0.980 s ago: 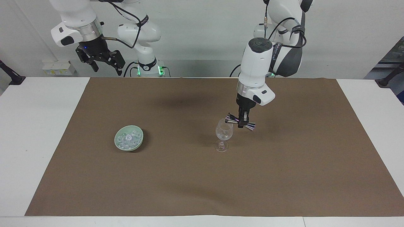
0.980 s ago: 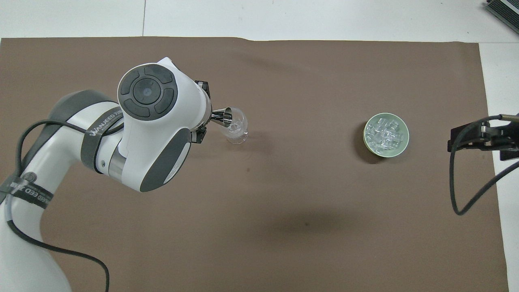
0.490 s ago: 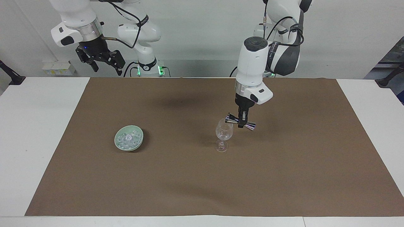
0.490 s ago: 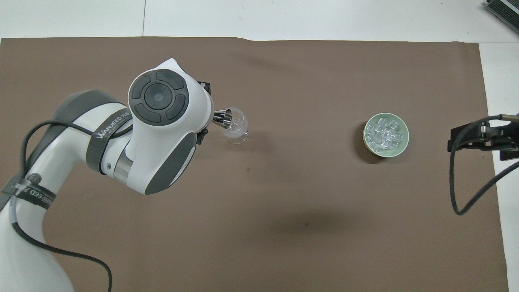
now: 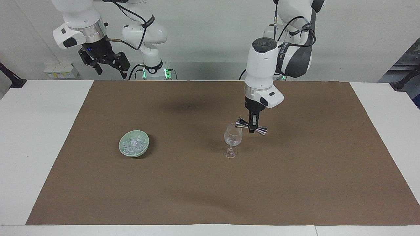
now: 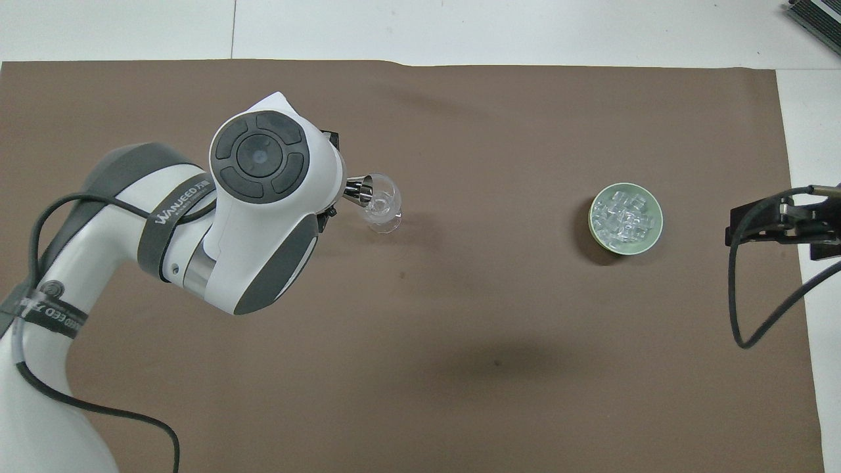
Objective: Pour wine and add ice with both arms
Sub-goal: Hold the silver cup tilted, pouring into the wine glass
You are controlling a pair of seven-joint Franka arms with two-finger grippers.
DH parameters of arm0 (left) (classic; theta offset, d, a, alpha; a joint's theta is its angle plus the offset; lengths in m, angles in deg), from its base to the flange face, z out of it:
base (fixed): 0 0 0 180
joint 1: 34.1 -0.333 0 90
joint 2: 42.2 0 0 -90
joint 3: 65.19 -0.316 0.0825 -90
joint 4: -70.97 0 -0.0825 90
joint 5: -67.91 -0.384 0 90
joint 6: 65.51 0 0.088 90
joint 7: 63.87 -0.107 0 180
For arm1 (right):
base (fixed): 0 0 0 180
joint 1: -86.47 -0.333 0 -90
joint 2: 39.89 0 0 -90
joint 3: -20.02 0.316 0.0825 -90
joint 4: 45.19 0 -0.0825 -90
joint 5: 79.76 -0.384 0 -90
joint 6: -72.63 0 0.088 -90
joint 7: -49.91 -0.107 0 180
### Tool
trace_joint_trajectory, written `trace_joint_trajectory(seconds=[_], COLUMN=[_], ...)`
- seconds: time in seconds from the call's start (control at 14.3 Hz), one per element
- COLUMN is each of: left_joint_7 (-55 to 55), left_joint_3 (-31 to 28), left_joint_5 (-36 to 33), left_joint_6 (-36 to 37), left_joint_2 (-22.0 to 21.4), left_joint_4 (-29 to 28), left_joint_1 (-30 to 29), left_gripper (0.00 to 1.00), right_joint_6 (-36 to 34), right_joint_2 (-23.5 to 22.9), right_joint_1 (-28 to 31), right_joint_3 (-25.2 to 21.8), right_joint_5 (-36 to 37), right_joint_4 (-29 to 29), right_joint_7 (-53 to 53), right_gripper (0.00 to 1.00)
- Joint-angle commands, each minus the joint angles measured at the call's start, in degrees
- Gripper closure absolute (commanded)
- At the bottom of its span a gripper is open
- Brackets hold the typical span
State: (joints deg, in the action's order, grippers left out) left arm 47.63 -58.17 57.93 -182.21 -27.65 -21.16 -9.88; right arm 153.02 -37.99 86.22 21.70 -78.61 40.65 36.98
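Left hand [image 5: 252, 127] pinching jigger [image 5: 251, 126] at waist, tipped sideways, mouth over wine glass [image 5: 233, 136] rim for pouring. Ice [image 5: 132, 145] in green bowl [image 5: 144, 148], 9 o'clock of glass in facing view. Right hand [image 5: 104, 64] spread, waiting raised.

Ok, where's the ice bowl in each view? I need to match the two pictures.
Facing view: the green bowl of ice sits on the brown mat toward the right arm's end, at picture left.
Overhead view: the same bowl lies at picture right.
Shared landmark: the wine glass, standing toward the left arm's end of the mat in both views.
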Motion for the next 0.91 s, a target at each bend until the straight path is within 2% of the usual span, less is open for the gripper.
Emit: trace_joint_trajectory(seconds=[0.0, 0.84], left_joint_7=[1.3, 1.0], left_joint_3=[-1.0, -0.8], left_joint_5=[-1.4, -6.3], left_joint_6=[2.4, 2.5], left_joint_2=[1.8, 2.7], left_joint_4=[3.6, 5.1], left_joint_1=[1.3, 1.5], left_gripper=[1.0, 1.0], right_joint_6=[0.0, 0.0], right_joint_2=[0.6, 0.6], right_joint_1=[1.1, 1.1], right_joint_3=[0.3, 0.3], right_joint_5=[-1.1, -1.1], right_joint_4=[0.3, 0.3], right_joint_7=[1.9, 1.9], right_gripper=[0.0, 0.0])
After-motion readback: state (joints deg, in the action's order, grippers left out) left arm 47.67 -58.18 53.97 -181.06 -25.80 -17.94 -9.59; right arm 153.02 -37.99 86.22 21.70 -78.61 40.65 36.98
